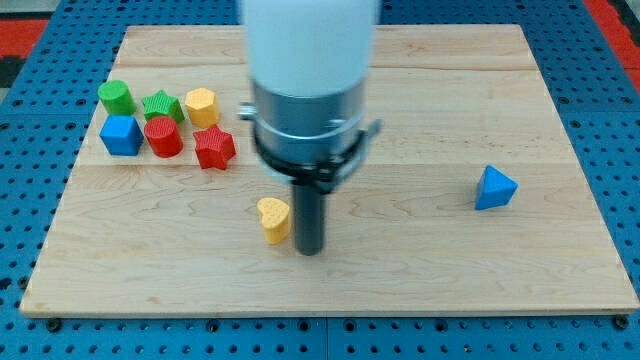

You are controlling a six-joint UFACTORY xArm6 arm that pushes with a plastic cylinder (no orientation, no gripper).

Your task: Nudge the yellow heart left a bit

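Note:
The yellow heart (273, 219) lies on the wooden board (420, 260), a little left of the middle and toward the view's bottom. My tip (311, 250) stands just to the heart's right and slightly lower, close to it; I cannot tell whether it touches. The arm's white and grey body hangs above and hides the board behind it.
A cluster sits at the view's upper left: green cylinder (116, 97), green star (161, 105), yellow hexagon (201, 105), blue cube (121, 134), red cylinder (163, 137), red star (214, 147). A blue triangle (495, 188) lies at the right. Blue pegboard surrounds the board.

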